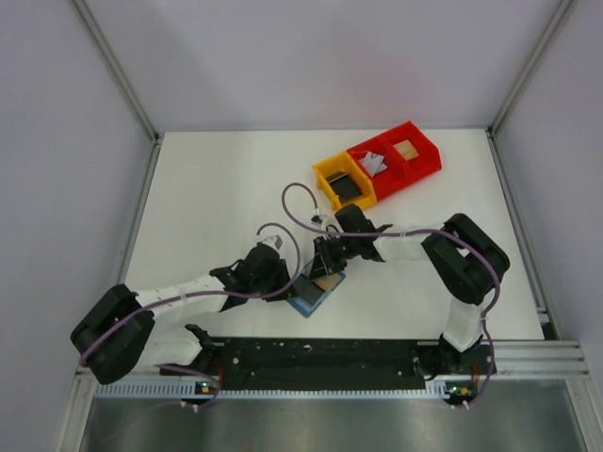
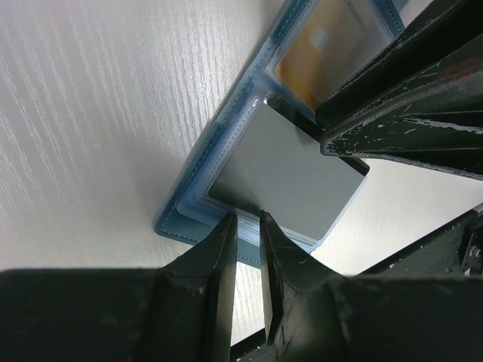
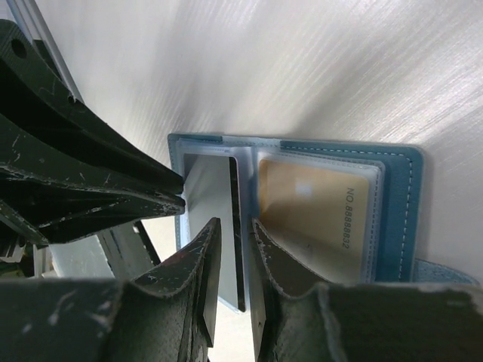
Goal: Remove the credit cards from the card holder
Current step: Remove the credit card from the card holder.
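The teal-blue card holder (image 1: 309,299) lies open near the table's front edge, between my two grippers. Its sleeves (image 3: 400,196) hold a tan-yellow card (image 3: 317,219) marked with a number, and beside it a grey card (image 3: 204,188) lies within the holder's edges. My right gripper (image 3: 234,224) stands narrowly open astride that grey card's dark edge, with a thin gap on each side. My left gripper (image 2: 245,219) is shut on the rim of the card holder (image 2: 177,222), just below the grey card (image 2: 287,177). The right gripper's fingers (image 2: 392,113) cross the top right of the left wrist view.
A yellow bin (image 1: 328,176) with a dark card in it stands at the back right. Next to it are two red bins (image 1: 426,162), one with a pale item and one with a tan one. The arms' base rail (image 1: 320,356) runs along the near edge.
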